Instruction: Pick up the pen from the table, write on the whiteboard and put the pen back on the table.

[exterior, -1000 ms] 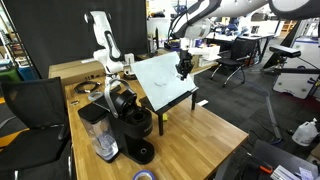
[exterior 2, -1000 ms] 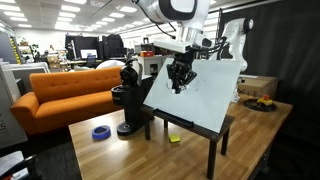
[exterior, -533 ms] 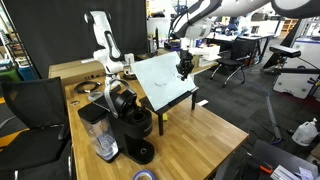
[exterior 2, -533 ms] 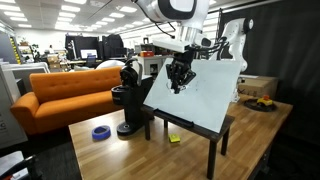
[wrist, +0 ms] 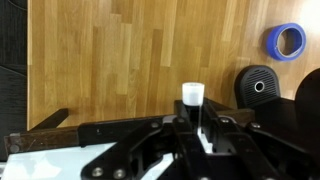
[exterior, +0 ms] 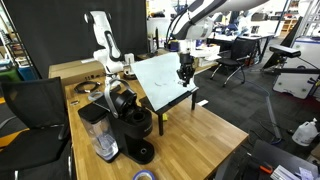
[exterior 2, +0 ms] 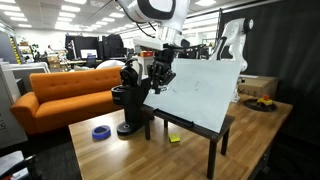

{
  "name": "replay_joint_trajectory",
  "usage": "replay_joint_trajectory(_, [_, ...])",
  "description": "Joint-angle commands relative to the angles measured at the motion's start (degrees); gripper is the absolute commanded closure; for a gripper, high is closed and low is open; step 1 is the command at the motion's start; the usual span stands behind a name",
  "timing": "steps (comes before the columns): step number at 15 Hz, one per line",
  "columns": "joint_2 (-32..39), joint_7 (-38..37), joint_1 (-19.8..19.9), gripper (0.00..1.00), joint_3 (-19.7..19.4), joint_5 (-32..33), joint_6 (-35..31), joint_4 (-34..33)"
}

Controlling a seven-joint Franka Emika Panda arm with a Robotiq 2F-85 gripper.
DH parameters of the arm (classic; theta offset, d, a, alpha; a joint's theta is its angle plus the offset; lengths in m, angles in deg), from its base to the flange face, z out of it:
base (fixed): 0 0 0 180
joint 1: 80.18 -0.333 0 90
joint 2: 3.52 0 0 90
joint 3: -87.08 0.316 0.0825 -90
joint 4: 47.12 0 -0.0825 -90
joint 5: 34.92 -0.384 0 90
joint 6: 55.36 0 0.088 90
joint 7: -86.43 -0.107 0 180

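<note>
Now the jaws pinch the pen (wrist: 192,97), whitish end sticking out, in the air beside the edge of the whiteboard (exterior 2: 200,95), over the table (wrist: 120,60). Pick-up is done (writing maybe also; marks are too faint to tell); laying it back on the table remains.

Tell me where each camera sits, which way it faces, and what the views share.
Exterior view: above the table end, behind the coffee machine, facing the whiteboard; arm and gripper show.
Exterior view: off a table corner, facing the whiteboard face, sofa beyond; arm and gripper show.
Wrist view: looks down on the table; the shut gripper holds the pen.
Shared: both exterior views show whiteboard, coffee machine, gripper.
</note>
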Motion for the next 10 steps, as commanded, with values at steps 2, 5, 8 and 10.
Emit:
replay_joint_trajectory(2, [-2.53, 0.39, -1.84, 0.95, 0.50, 1.58, -2.13, 3.32])
replay_joint_trajectory(5, [-1.79, 0.20, -2.92, 0.95, 0.85, 2.08, -3.34, 2.29])
replay_joint_trajectory(8, [-0.83, -0.15, -3.56, 0.95, 1.15, 2.45, -4.34, 1.05])
replay_joint_trajectory(10, [-0.02, -0.30, -3.78, 0.95, 1.18, 2.58, -4.72, 0.29])
